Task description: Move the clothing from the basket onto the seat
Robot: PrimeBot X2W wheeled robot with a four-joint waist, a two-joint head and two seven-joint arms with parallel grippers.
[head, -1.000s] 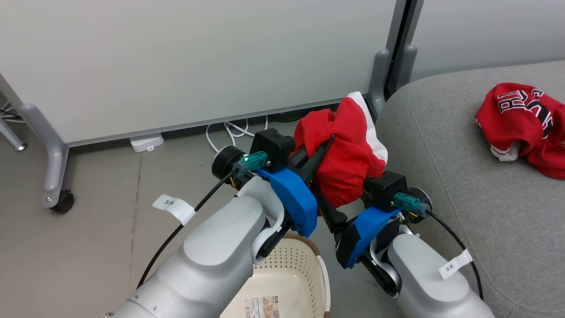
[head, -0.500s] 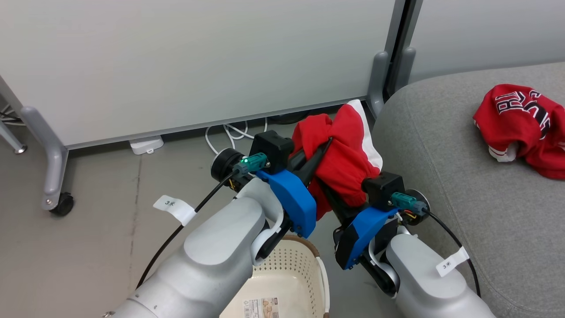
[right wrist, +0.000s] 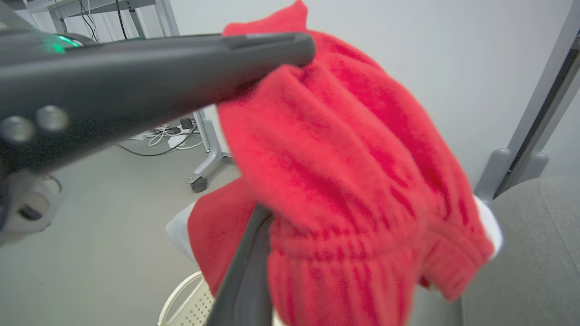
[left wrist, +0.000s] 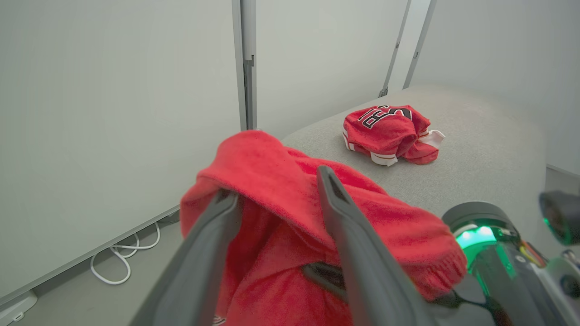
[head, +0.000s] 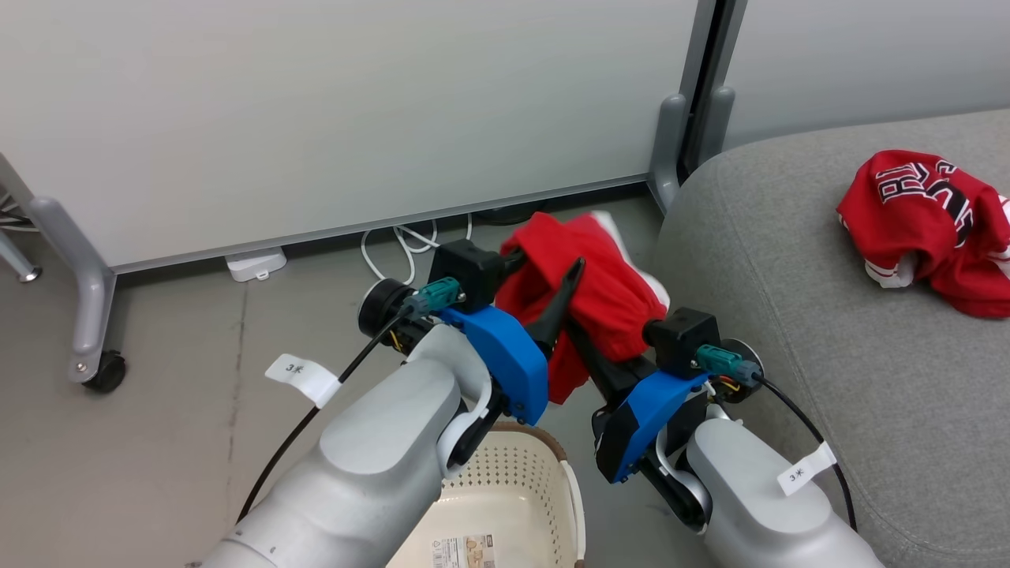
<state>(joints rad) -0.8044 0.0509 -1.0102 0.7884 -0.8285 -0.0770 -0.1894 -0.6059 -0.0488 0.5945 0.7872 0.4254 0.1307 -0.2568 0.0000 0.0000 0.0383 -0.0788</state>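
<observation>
My right tool (head: 588, 343) is clamping shut on a fold of the red garment (head: 607, 292) and holding it up in the air. One of its dark fingers (right wrist: 253, 258) is rising into the bunched fabric in the right wrist view, and the other is buried under the cloth. My left tool (left wrist: 273, 183) is standing wide. Its two fingers are reaching up on either side of a ridge of the same garment, which is draping over and between them, and I cannot tell whether they are pressing on it at all. One of those fingers is crossing the top of the right wrist view and touching the upper edge of the cloth. The garment is hanging in a soft lump with a strip of white trim showing on its far side. It is hanging above the floor (head: 158, 442), beyond the basket (head: 513, 473) and just beside the rounded corner of the seat (head: 789, 276), not resting on either. The basket is sitting below my forearms, with its perforated cream wall and brown rim showing. The jersey (head: 923, 221) is lying crumpled on the seat, well apart from my tools, with its black-and-white lettering facing up. Behind everything a pale partition panel (head: 355, 102) is standing on a castor (head: 102, 371), and white cables (head: 402, 244) are looping along its foot.
</observation>
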